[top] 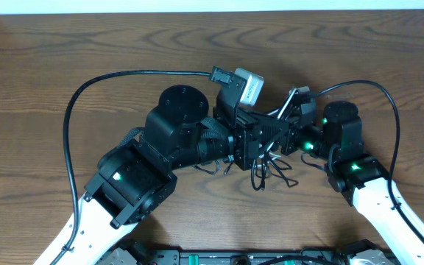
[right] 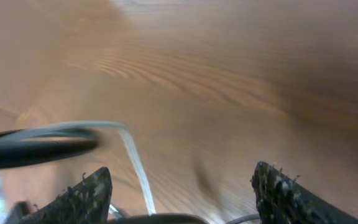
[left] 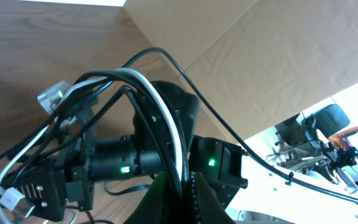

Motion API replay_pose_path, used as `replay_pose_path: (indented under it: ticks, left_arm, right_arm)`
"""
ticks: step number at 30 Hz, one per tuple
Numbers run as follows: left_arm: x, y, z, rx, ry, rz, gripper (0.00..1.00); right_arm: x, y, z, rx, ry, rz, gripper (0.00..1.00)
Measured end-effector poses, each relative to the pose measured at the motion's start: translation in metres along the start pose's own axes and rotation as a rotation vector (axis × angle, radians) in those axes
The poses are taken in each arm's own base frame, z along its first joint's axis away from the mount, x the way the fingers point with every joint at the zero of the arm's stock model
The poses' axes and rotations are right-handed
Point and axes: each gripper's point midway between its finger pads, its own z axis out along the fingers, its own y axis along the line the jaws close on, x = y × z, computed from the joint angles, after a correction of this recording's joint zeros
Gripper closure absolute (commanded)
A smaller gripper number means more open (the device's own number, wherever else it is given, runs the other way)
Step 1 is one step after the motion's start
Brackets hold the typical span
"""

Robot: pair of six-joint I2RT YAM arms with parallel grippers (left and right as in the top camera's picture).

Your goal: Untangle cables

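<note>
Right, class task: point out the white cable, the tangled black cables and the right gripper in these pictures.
white cable (left: 170, 124), left wrist view, on its curved middle stretch.
black cables (top: 262, 175), overhead view, on the tangled loops.
right gripper (right: 182, 174), right wrist view, midway between its open fingertips.

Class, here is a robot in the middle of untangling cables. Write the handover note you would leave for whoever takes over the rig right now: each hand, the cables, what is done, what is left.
Left hand: shut on the white cable, with the black cables arching up beside it.
Right hand: open, low over the table. The white cable passes between its fingers but is not gripped.
Cables: one tangle between the two arms, with some loops lying on the table.
Done: nothing separated.
Left: work the white cable free of the black ones, then lay each out apart.
</note>
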Motion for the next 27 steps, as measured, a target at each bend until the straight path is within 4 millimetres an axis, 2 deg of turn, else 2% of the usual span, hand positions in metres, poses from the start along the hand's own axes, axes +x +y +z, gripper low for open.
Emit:
replay_pose_path:
  ticks: [5,6,9,11,17,24,27]
  left_arm:
    - [-0.009,-0.009,-0.003,0.028,-0.040,0.026,0.92]
    - [-0.012,-0.012,-0.006,0.038,-0.054,0.035,0.93]
    - [-0.017,-0.023,-0.018,0.059,-0.090,0.057,0.93]
    - [-0.021,-0.030,-0.029,0.071,-0.116,0.073,0.92]
    - [-0.035,-0.035,-0.065,0.041,-0.222,0.118,0.93]
    - [-0.051,-0.014,-0.116,-0.139,-0.385,0.142,0.93]
    - [-0.051,-0.003,-0.136,-0.232,-0.437,0.138,0.93]
  right_arm:
    - [0.017,-0.040,0.003,0.199,0.044,0.052,0.36]
    - [0.019,-0.048,0.005,0.232,0.048,0.057,0.39]
    - [0.027,-0.070,0.009,0.327,0.069,0.070,0.56]
    - [0.033,-0.084,0.009,0.382,0.085,0.083,0.61]
    - [0.043,-0.121,-0.003,0.537,0.111,0.125,0.60]
    - [0.049,-0.169,-0.040,0.722,0.109,0.222,0.60]
    - [0.047,-0.186,-0.055,0.773,0.089,0.268,0.53]
